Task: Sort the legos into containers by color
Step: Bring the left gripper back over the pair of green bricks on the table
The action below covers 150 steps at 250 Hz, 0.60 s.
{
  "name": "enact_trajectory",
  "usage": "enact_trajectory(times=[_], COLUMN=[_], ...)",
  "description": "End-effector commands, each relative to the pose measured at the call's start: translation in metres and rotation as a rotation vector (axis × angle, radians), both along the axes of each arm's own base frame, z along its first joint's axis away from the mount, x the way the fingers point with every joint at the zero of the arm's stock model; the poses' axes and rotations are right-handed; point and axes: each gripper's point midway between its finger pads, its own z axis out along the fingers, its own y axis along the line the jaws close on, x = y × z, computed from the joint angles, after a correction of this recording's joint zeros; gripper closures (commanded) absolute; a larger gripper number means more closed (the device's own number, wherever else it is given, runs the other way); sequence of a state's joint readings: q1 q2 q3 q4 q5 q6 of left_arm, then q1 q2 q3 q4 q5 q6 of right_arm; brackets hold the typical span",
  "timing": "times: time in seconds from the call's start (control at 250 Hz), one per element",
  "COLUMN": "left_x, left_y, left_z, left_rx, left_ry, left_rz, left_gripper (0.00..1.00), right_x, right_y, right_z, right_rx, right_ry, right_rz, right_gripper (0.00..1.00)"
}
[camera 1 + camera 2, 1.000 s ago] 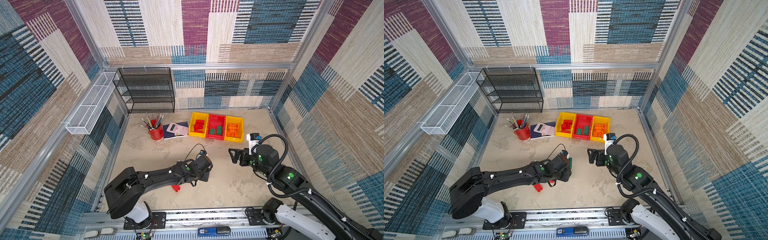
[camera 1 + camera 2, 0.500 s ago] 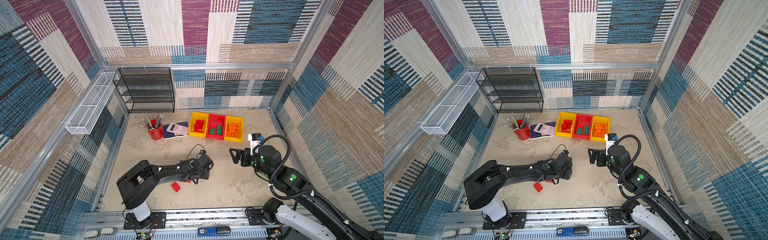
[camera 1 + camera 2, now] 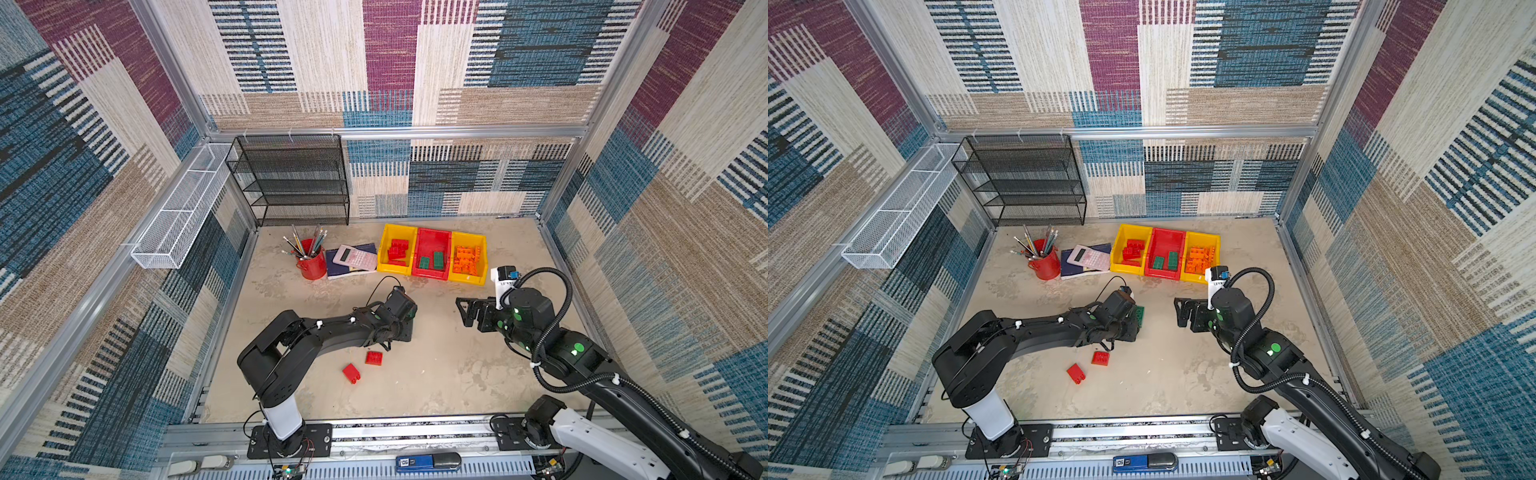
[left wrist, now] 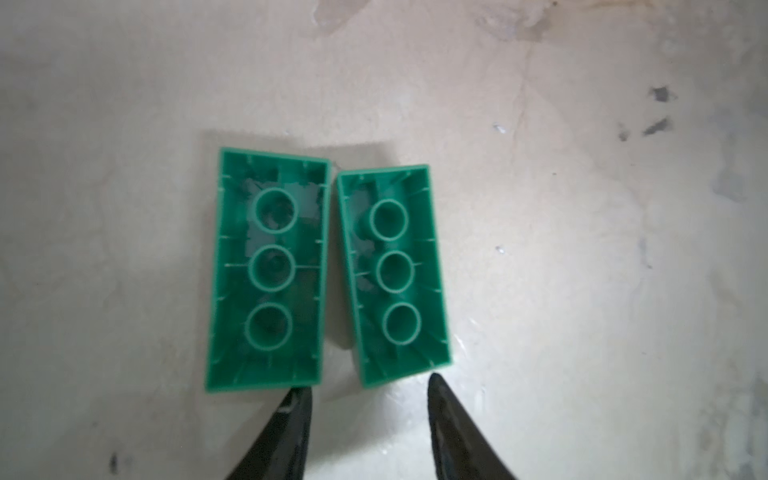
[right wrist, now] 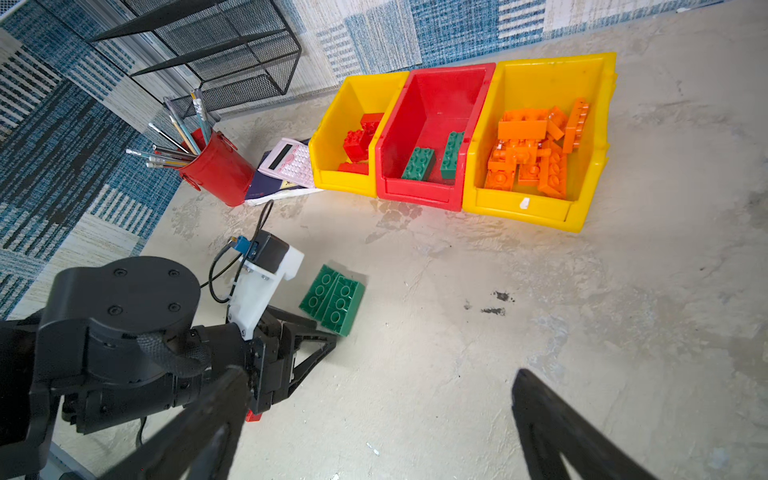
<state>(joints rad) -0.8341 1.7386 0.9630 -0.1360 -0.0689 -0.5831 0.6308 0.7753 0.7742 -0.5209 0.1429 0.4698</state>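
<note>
On the table (image 5: 457, 332), right in front of the left gripper (image 4: 368, 399), two green legos lie side by side with their hollow sides up. One green brick (image 4: 268, 270) and the other green brick (image 4: 395, 274) are almost touching at the far end, with a thin gap between them at the near end.

The left gripper is partly open and holds nothing. Its tips sit just short of the brick ends. The right gripper (image 5: 378, 374) is spread wide, empty, and well away from the bricks.

I think these bricks are light, hard and smooth. They will not bend or break, but they could slide on the table if bumped. The best place to hold one looks like the middle of its two long walls. The thin gap is the tricky part, because a finger may not fit between the bricks and could push the other one away.

The green ones likely go in the red bin (image 5: 419, 195), which has two green bricks inside. Two red bricks (image 3: 374, 357) also wait on the table near the left arm.
</note>
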Motion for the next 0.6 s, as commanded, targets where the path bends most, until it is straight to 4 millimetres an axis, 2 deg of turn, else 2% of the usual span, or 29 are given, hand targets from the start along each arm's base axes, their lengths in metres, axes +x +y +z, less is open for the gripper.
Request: enact_trajectory(times=[0.0, 0.128, 0.284, 0.468, 0.596], left_x=[-0.001, 0.004, 0.006, -0.008, -0.007], left_y=[-0.009, -0.016, -0.018, -0.022, -0.02], left_z=[0.013, 0.017, 0.008, 0.008, 0.004], left_rx=[-0.019, 0.008, 0.043, 0.016, 0.044], left_ry=[0.003, 0.019, 0.064, 0.08, 0.072], left_rz=[-0.047, -0.062, -0.056, -0.054, -0.047], left_gripper=[0.49, 0.49, 0.49, 0.49, 0.49], right_x=[0.002, 0.003, 0.0, -0.005, -0.005], right_y=[-0.003, -0.002, -0.006, -0.017, -0.016], right_z=[0.006, 0.006, 0.009, 0.012, 0.009], right_rx=[-0.002, -0.003, -0.008, -0.019, -0.019], right_ry=[-0.02, -0.022, -0.029, -0.045, -0.046], right_rz=[-0.016, -0.016, -0.023, -0.047, -0.044], right_gripper=[0.0, 0.0, 0.0, 0.0, 0.0])
